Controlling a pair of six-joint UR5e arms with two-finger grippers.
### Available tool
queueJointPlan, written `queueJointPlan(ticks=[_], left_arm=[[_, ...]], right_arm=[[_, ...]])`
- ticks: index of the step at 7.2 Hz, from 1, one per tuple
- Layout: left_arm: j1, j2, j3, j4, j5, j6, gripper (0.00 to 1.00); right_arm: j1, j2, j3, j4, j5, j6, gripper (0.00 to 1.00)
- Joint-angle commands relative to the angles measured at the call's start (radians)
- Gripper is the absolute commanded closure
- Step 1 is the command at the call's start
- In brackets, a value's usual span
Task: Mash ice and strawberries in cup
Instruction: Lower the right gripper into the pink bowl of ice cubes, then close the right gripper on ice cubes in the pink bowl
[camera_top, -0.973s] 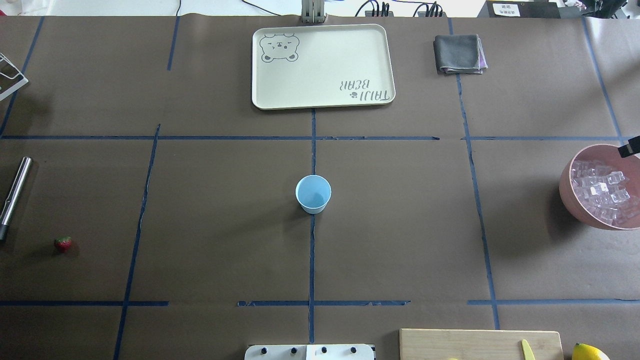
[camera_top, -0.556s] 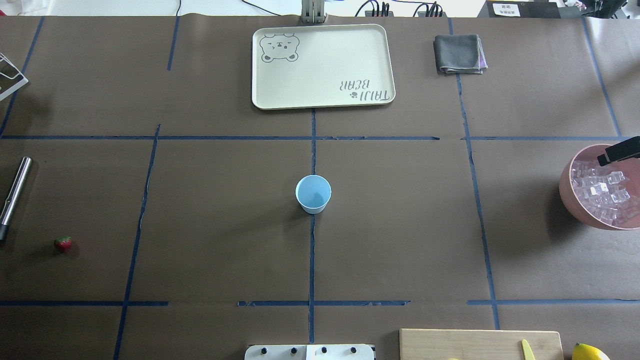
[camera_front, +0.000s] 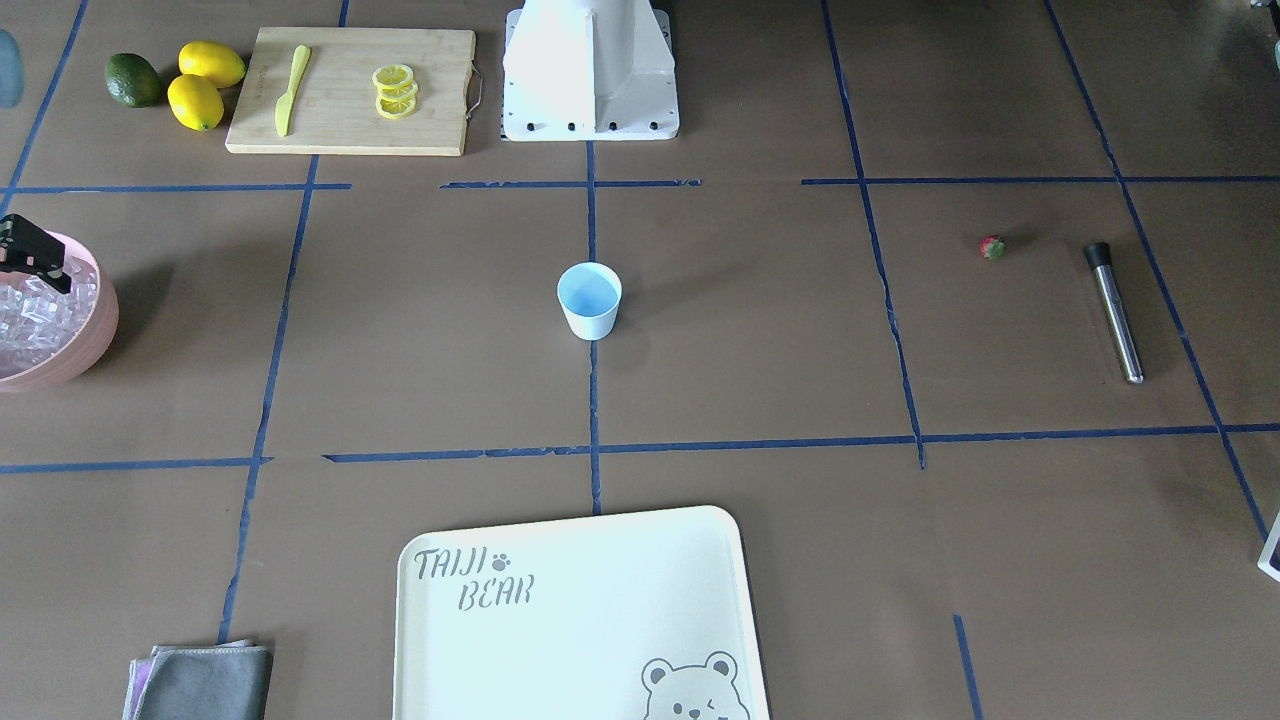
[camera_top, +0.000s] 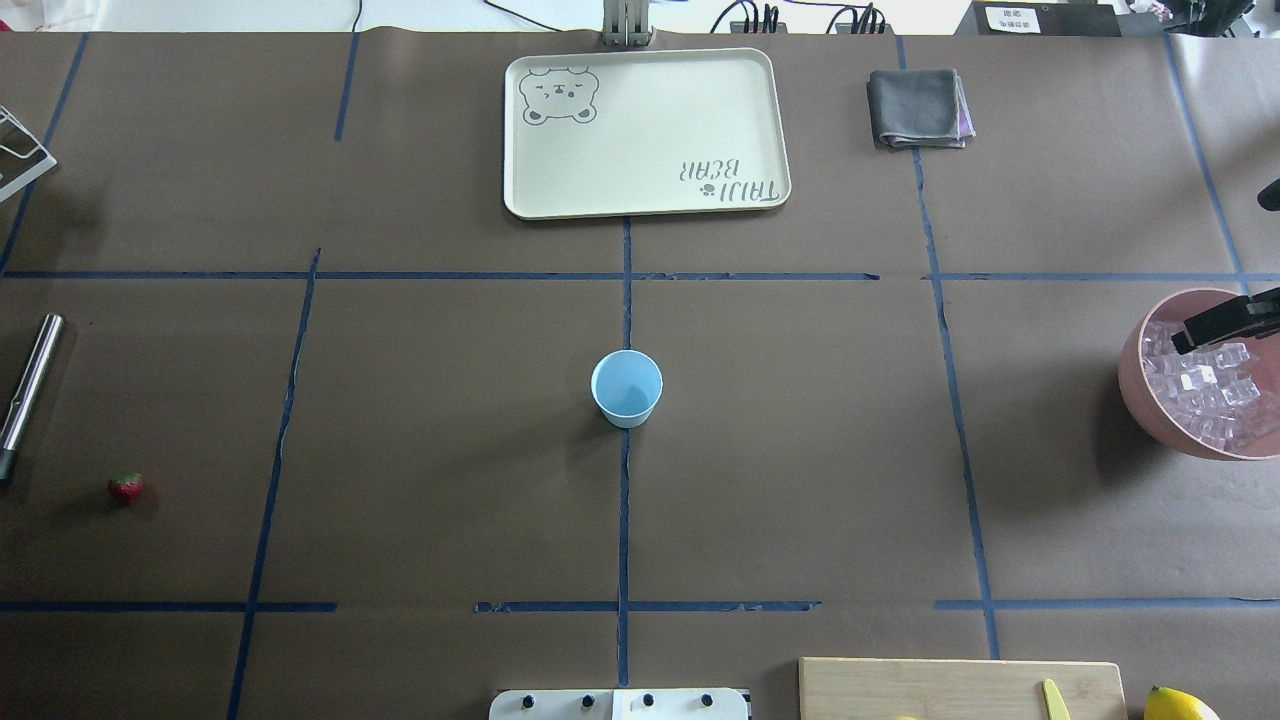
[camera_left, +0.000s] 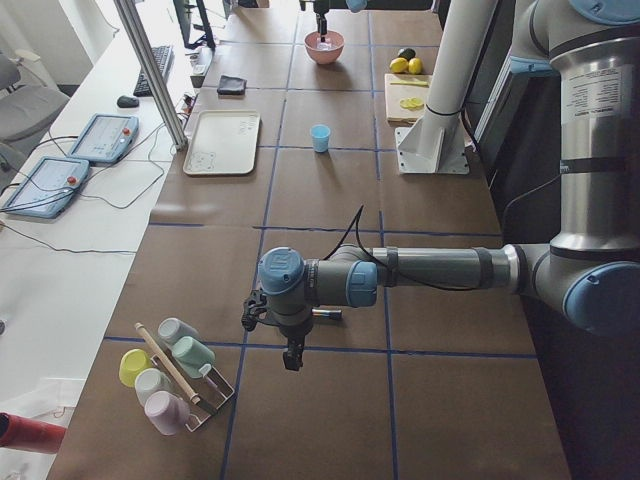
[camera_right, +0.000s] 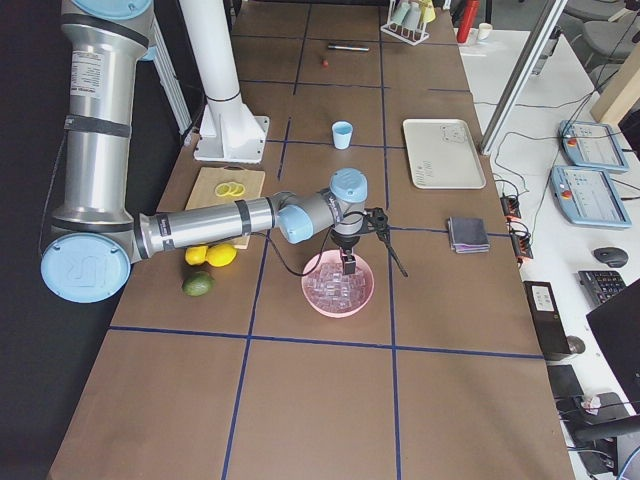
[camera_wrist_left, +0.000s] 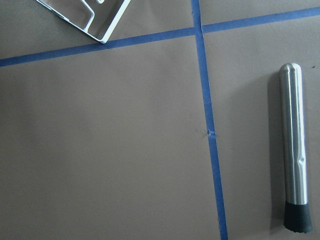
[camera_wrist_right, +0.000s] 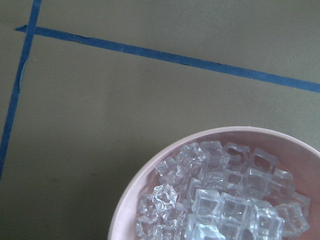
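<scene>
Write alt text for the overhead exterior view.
A small light blue plastic cup stands empty at the centre of a brown table. At the right edge the right arm's dark tool hangs over a pink bowl of clear ice cubes. A tiny red strawberry and a steel rod lie far left, and a cream bear-print tray sits beyond the cup.

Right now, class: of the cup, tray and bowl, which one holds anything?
The pink bowl, piled with ice cubes; the blue cup and the cream tray hold nothing.

light blue cup (camera_top: 626, 388), pink bowl (camera_top: 1133, 392), red strawberry (camera_top: 126, 488)
</scene>
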Motion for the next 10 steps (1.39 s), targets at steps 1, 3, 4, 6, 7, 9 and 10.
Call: queueJointPlan(ticks=[1, 3, 4, 6, 7, 9, 10], left_arm=[[0.002, 0.0, 0.0, 0.001, 0.0, 0.0, 0.0], [0.005, 0.0, 0.002, 0.001, 0.0, 0.0, 0.0], [0.006, 0.0, 0.002, 0.001, 0.0, 0.0, 0.0], [0.006, 0.0, 0.002, 0.001, 0.0, 0.0, 0.0], [0.008, 0.0, 0.0, 0.001, 0.0, 0.0, 0.0], [0.008, 0.0, 0.002, 0.001, 0.0, 0.0, 0.0], [0.008, 0.0, 0.0, 0.001, 0.0, 0.0, 0.0]], right_arm=[[-0.03, 0.002, -0.007, -0.001, -0.038, -0.003, 0.05], [-0.038, 0.0, -0.02, -0.001, -0.04, -0.007, 0.1], [-0.036, 0.0, -0.033, -0.001, -0.04, -0.009, 0.16], [-0.038, 0.0, -0.051, -0.001, -0.041, -0.009, 0.22], [-0.038, 0.0, -0.051, -0.001, -0.04, -0.009, 0.25], [-0.041, 0.0, -0.06, -0.001, -0.04, -0.009, 0.3], [-0.042, 0.0, -0.06, -0.001, -0.041, -0.009, 0.32]])
